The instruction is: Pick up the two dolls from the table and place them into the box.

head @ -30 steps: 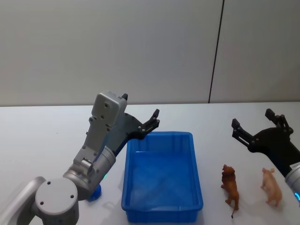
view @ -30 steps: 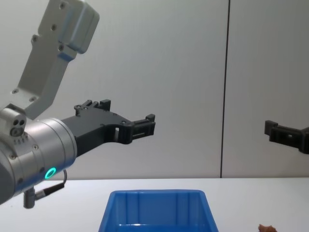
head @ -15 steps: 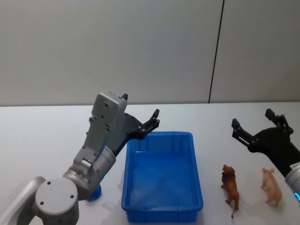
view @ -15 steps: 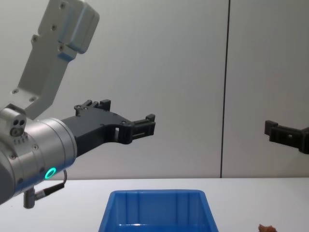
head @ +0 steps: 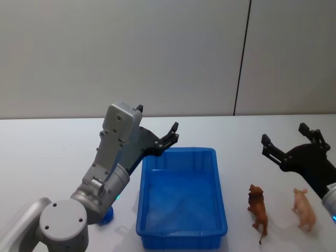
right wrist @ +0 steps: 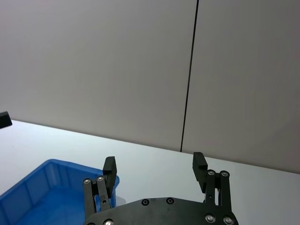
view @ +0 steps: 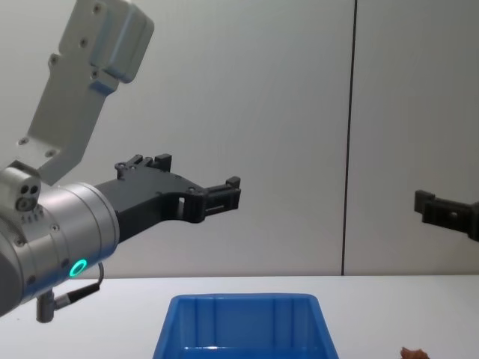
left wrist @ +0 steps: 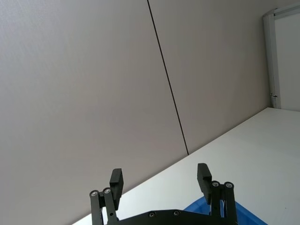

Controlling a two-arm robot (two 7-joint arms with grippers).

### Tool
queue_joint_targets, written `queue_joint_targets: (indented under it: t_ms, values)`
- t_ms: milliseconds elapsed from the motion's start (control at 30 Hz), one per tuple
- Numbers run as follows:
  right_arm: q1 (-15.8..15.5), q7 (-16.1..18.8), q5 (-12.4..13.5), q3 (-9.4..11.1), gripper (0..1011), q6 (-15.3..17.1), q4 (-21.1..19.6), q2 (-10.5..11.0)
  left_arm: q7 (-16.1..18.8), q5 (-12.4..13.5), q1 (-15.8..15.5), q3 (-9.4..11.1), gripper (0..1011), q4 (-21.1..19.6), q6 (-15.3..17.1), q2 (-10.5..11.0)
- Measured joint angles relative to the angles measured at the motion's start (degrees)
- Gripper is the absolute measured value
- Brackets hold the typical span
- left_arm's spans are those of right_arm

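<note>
Two dolls stand lower right on the worktop (head: 47,152) beside the box (head: 181,232): reddish-brown doll (head: 258,207), pale pink doll (head: 304,208), likely light and rigid, best pinched across the flanks. Right gripper (head: 284,135) above them, left gripper (left wrist: 159,174) mid-frame, both gape empty.

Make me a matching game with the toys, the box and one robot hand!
Things:
1. box
2. brown doll
3. pink doll
4. left gripper

Clues:
A. farthest right on the table
B. open, up in the air
C. blue and empty
D. standing between the box and the pink doll

Pairs: 1-C, 2-D, 3-A, 4-B
</note>
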Motion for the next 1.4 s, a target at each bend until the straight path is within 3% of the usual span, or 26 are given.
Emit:
queue_joint_targets:
  t_ms: [433,767,1100,1400]
  values:
    - [-1.13,2.01,0.89,1.85,1001,3.19,1.51,2.89,0.00,0.00,0.00,0.00,1001,0.00,0.00,0.00]
    - [-2.81,2.60,1.08,2.92,1001,8.19,3.28,4.97,0.00,0.00,0.00,0.00,1001,0.00,0.00,0.00]
    - [-3.31,2.84,0.28,2.84,1001,12.18,6.62,5.26,0.00,0.00,0.00,0.00,1001,0.00,0.00,0.00]
    - [-3.15,3.22,-1.44,2.00,1001,13.72,9.20,4.58,0.00,0.00,0.00,0.00,1001,0.00,0.00,0.00]
